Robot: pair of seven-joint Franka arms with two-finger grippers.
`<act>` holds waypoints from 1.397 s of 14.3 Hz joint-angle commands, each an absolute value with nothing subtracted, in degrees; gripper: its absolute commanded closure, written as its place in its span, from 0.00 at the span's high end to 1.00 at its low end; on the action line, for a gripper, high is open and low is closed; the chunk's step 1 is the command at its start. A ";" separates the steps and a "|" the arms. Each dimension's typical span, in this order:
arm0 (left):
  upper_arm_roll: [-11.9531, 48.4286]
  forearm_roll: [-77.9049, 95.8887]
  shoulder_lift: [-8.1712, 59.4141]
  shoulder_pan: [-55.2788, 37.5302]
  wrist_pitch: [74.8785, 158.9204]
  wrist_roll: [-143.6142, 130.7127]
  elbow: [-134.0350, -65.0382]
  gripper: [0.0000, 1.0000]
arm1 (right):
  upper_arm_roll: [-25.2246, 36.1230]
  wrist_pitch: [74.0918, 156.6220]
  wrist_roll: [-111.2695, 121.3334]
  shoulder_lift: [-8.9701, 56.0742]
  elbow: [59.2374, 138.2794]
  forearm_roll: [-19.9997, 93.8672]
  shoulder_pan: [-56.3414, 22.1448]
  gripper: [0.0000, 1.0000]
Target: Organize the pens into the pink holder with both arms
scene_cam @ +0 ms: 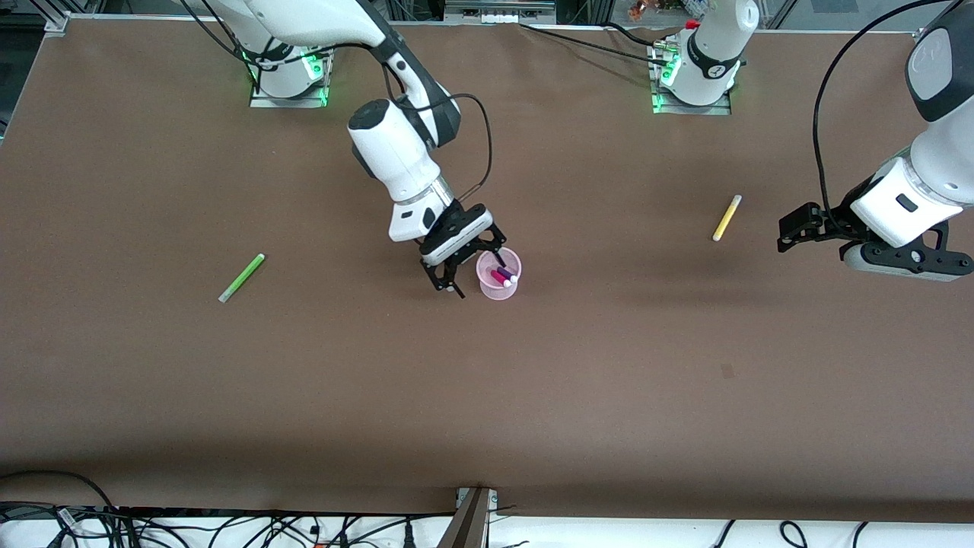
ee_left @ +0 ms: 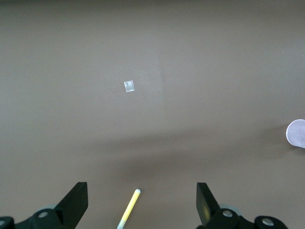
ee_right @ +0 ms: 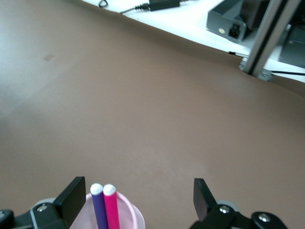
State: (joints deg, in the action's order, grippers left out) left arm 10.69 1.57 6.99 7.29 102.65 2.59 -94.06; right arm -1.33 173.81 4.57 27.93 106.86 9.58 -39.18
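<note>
Slim yellow marker pen (scene_cam: 727, 218) on the brown tabletop (scene_cam: 609, 365) looks light, stiff, slippery: grip mid-barrel. Left pincer (ee_left: 142, 200) gapes over it; right pincer (scene_cam: 466, 268) gapes empty by the translucent pink cup (scene_cam: 498, 275).

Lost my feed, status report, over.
Right gripper open beside pink holder, purple pen and pink pen inside. Left gripper open over yellow pen. Green pen still out.

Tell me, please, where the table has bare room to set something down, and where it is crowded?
The widest bare stretch lies nearer the front camera than the pink holder. More lies between the holder and the yellow pen, and between the holder and the green pen. It is crowded only at the holder, where the open right pincer hovers. The open left pincer waits beside the yellow pen.
</note>
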 commanded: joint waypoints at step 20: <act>10.72 1.76 4.92 7.65 94.48 2.90 -85.17 1.00 | 3.18 93.00 3.95 -2.99 97.40 4.93 -11.27 1.00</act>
State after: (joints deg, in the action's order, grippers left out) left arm 10.55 1.57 4.71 7.37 96.75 2.59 -86.91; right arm 8.66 97.61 4.16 -3.43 101.69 7.07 -17.57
